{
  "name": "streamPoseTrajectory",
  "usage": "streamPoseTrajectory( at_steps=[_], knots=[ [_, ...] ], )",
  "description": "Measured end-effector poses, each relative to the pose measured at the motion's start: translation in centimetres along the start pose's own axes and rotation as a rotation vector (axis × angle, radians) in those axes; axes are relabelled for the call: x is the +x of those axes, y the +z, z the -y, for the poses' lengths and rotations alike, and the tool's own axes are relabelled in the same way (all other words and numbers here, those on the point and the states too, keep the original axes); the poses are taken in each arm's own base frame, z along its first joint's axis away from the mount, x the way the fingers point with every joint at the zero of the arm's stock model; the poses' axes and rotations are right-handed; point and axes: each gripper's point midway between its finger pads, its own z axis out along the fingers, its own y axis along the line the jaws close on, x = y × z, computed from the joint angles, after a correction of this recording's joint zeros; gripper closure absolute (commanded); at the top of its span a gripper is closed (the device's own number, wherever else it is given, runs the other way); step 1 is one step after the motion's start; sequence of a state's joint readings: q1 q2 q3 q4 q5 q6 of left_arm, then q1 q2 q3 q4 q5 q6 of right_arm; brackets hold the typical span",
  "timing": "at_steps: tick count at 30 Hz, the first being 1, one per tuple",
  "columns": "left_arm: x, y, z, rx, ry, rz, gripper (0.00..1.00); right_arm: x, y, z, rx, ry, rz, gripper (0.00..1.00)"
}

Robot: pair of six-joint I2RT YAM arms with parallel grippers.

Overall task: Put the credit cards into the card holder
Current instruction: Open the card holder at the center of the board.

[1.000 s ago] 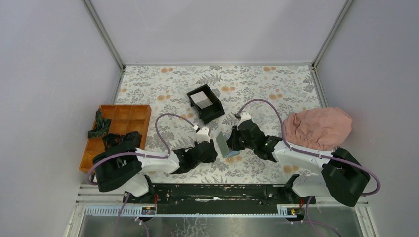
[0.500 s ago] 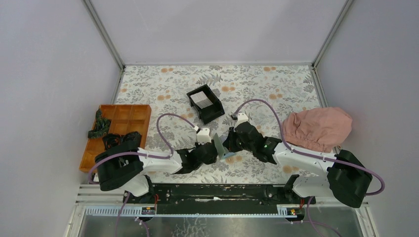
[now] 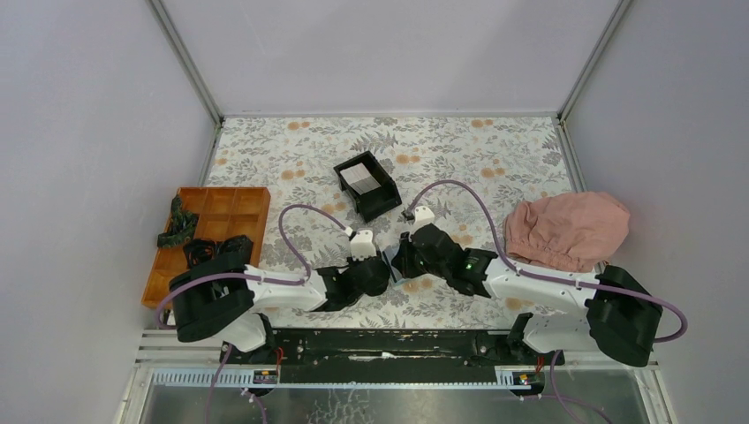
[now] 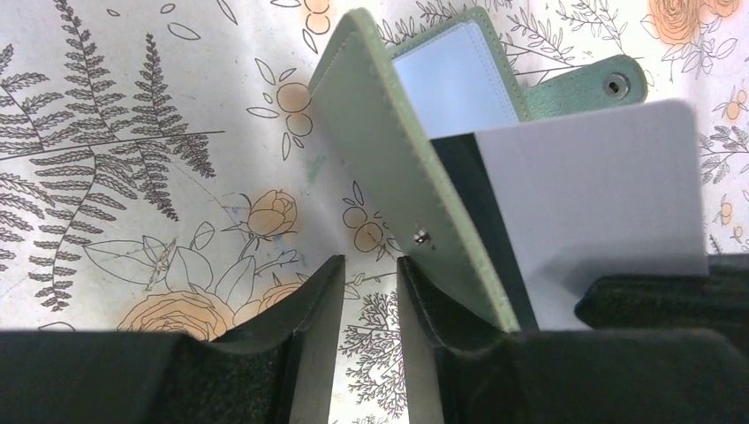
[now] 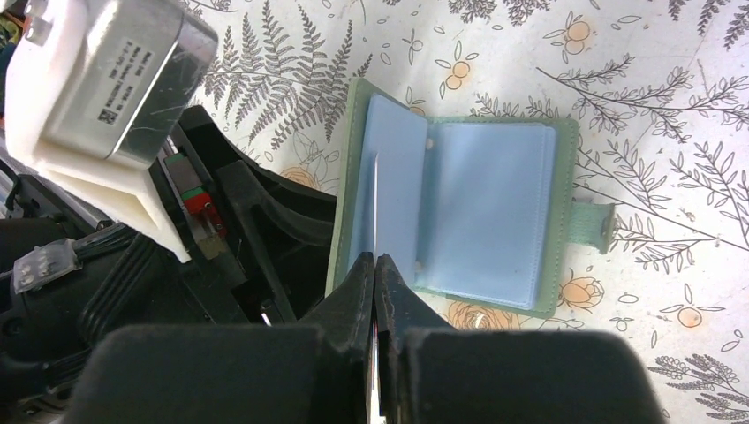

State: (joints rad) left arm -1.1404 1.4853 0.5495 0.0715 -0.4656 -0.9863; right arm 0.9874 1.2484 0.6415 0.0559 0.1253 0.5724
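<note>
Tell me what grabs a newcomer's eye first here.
The right gripper and left gripper meet at the near middle of the table. The right one pinches a pale credit card edge-on over the open sage-green card holder. The left one sits beside the holder's raised cover, jaws apart with nothing between them. Next, the pink cloth at the right edge and the orange tray at the left.
</note>
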Motion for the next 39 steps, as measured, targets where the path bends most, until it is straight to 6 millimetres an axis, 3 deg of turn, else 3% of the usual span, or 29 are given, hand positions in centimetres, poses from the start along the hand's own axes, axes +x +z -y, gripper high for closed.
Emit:
streamPoseTrajectory(
  at_steps=[23,27,34,39],
  knots=[
    [-0.2,0.5,-0.8,-0.066,-0.129,0.046,0.62,2.2,0.9,-1.1,0.064,-0.114,-0.012,1.0],
    [0.0,0.4,-0.9,-0.069,-0.147,0.044,0.62,2.4,1.4,-1.6,0.089,-0.157,-0.01,1.0],
    [0.2,0.4,-1.0,-0.085,-0.156,0.053,0.61,3.7,2.9,-0.6,0.183,-0.242,-0.019,1.0],
    [0.1,0.1,-1.4,-0.107,-0.166,0.068,0.57,3.4,3.6,-0.9,0.222,-0.282,-0.004,1.0]
  ],
)
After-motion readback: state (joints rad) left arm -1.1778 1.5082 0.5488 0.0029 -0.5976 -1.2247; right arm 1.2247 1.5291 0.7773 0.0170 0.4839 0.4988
